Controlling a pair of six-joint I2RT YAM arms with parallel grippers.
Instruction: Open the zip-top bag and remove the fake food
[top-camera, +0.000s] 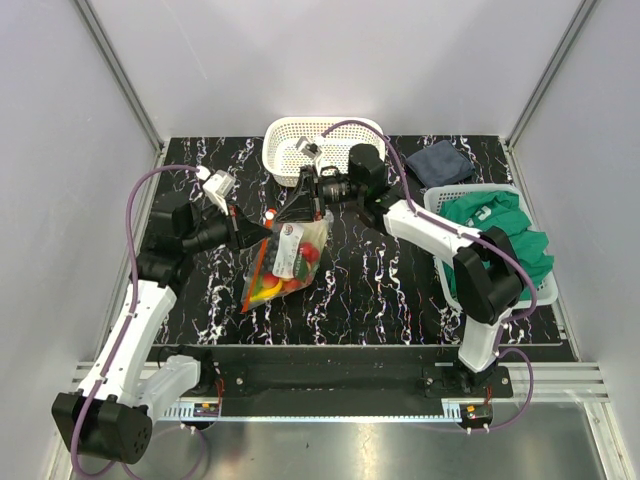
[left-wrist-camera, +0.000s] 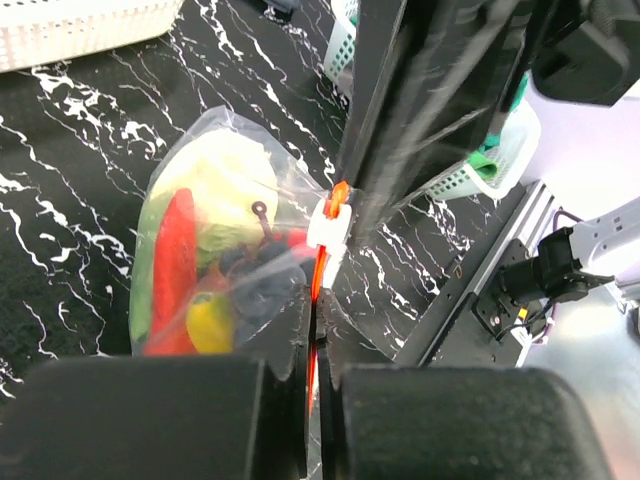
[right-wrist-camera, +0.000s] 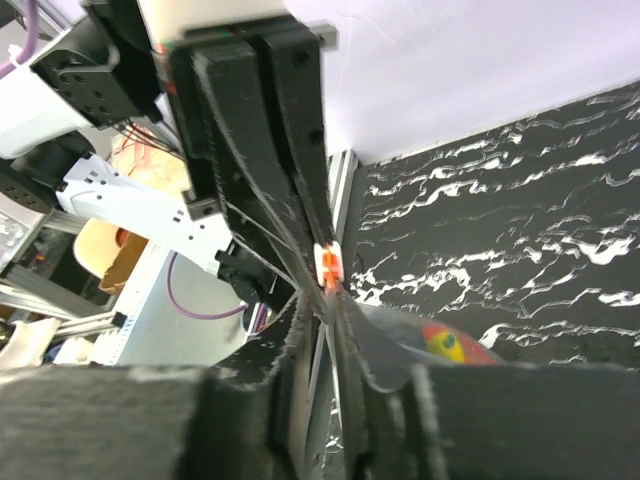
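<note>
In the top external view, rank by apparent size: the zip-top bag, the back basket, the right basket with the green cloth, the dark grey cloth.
1. right basket
2. back basket and zip-top bag: too close to rank; the bag seems raised, nearer the camera
3. dark grey cloth

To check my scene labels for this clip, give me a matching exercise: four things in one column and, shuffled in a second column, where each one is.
Things:
1. zip-top bag
2. green cloth
3. dark grey cloth
4. far white basket

Places:
A. standing at the far middle of the table
B. inside the right-hand basket
C. top edge pinched by the left gripper and the right gripper
D. lying on the table in the far right corner

Pairs: 1-C, 2-B, 3-D, 4-A
</note>
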